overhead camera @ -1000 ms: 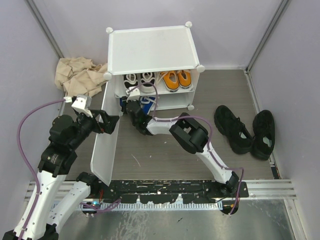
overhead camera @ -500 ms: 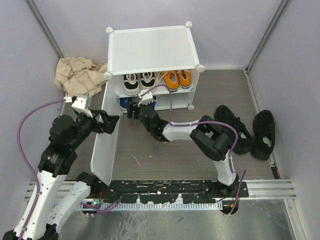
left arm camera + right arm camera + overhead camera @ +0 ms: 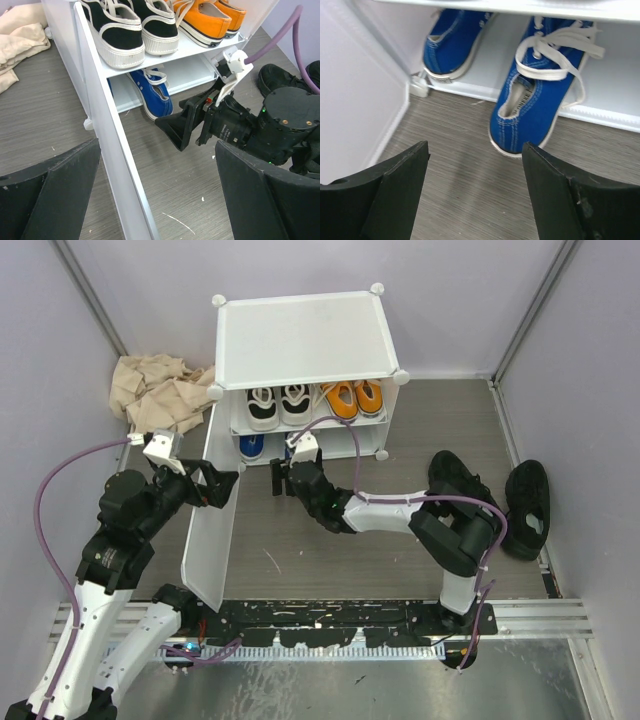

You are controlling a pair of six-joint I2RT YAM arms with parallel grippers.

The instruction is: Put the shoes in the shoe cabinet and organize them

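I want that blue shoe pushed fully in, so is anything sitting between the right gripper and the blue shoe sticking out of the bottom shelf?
Nothing visible does. The right gripper is open and faces the heel of the blue shoe, with only bare floor between them. The door stands open off to the left, clear of that line.

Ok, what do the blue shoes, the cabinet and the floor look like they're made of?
The blue shoes look like matte woven canvas with white stitching showing; the soles seem to be white rubber. The cabinet has smooth white panels with a slight sheen, probably plastic. The floor shows a grey wood-grain print, likely vinyl or laminate; I can't tell which.
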